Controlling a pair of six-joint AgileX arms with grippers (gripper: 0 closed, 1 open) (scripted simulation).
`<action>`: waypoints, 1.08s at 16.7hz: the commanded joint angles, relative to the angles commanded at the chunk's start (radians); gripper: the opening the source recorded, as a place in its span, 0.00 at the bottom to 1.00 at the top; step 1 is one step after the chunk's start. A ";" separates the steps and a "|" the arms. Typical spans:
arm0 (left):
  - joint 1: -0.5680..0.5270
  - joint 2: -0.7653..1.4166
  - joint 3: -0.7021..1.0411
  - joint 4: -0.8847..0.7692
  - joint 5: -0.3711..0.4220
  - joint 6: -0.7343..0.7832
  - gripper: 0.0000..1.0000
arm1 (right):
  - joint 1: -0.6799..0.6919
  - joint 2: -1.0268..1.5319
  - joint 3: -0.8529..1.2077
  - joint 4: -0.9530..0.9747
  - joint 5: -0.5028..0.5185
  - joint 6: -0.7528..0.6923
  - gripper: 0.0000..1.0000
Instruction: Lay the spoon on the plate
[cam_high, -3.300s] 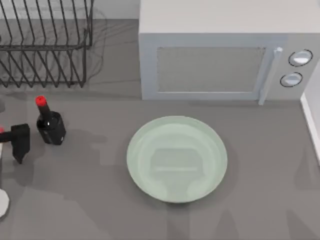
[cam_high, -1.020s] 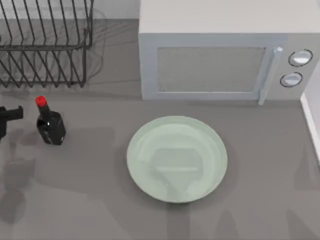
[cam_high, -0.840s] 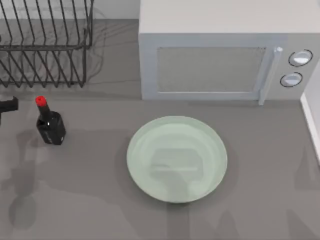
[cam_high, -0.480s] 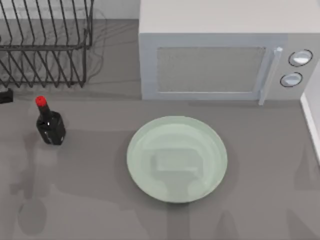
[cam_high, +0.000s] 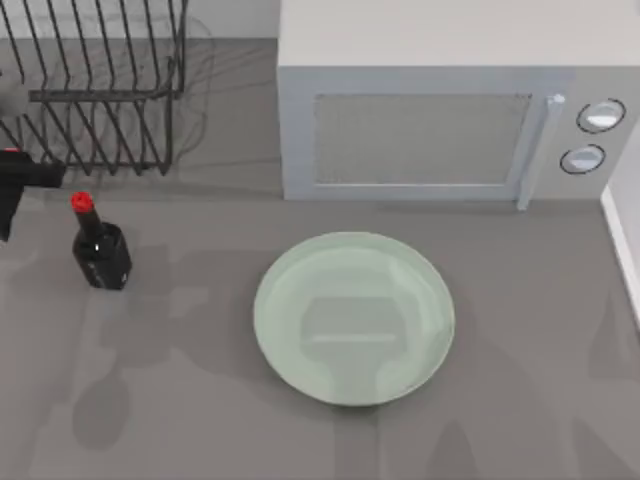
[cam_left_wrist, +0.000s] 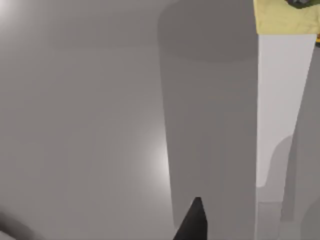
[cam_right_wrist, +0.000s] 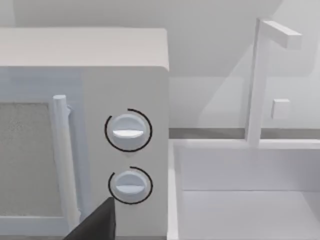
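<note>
1. Since 3.3 s ago the left gripper (cam_high: 25, 175) has left its place just beside the dark bottle (cam_high: 100, 255) and travelled toward the far side of the table. Half a second ago only a sliver of it showed at the top view's left edge; it now reaches further in, just in front of the wire dish rack (cam_high: 95, 85).
2. A soft shadow with a rounded end (cam_high: 100, 410) has drifted rightward across the near left part of the table (cam_high: 540, 400) over the same stretch.
3. The plate (cam_high: 354, 318), the bottle and the microwave (cam_high: 440, 110) lie exactly where they were.
4. The plate sits bare at the table's middle, in front of the microwave door, well apart from the left gripper.
5. A small red tip (cam_high: 9, 152) shows at the left gripper's far edge. I cannot tell whether it is the spoon's ornament, nor whether this gripper is clamped on anything.
6. The right wrist view looks at the microwave's two dials (cam_right_wrist: 128, 131) and a white basin (cam_right_wrist: 245, 200) beside it. Whether the right gripper is released or clenched cannot be told.
</note>
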 joint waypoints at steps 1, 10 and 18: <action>-0.048 0.000 0.039 -0.009 -0.003 0.062 0.00 | 0.000 0.000 0.000 0.000 0.000 0.000 1.00; -0.597 0.257 0.361 -0.029 -0.002 0.674 0.00 | 0.000 0.000 0.000 0.000 0.000 0.000 1.00; -0.754 0.460 0.403 -0.015 0.016 0.765 0.00 | 0.000 0.000 0.000 0.000 0.000 0.000 1.00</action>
